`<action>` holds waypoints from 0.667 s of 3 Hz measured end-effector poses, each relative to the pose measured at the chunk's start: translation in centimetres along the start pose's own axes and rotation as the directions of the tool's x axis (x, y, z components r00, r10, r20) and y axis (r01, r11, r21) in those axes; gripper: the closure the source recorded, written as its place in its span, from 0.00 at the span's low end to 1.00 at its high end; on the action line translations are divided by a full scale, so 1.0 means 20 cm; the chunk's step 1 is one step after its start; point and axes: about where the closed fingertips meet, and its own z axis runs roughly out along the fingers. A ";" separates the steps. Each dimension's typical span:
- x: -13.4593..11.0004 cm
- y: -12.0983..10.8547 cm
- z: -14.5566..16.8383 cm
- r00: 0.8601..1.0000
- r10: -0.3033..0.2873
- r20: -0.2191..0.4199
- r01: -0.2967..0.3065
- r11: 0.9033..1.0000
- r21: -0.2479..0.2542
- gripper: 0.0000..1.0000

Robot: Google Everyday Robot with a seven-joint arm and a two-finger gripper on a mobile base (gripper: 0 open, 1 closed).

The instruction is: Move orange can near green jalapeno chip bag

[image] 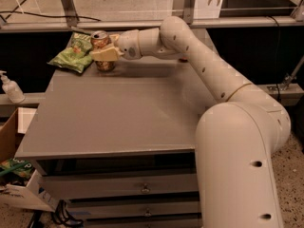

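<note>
Can (99, 40): upright at the far left of the table (118, 118), just right of the bag (71, 57), between the jaws.
Gripper (102, 52): at the can, jaws closed on its middle.
Hidden: the near finger (104, 54) covers a band of the can; its lettering is unreadable.

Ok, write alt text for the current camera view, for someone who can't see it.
A white robot arm reaches across a grey table, its gripper closed on an upright orange can right beside a green jalapeno chip bag at the far left corner. A pump bottle stands left of the table.
</note>
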 end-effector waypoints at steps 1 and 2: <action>0.00 0.00 0.00 1.000 0.000 0.000 0.000 1.000 0.000 0.82; 0.02 -0.01 0.01 1.000 0.006 0.020 -0.006 1.000 -0.006 0.59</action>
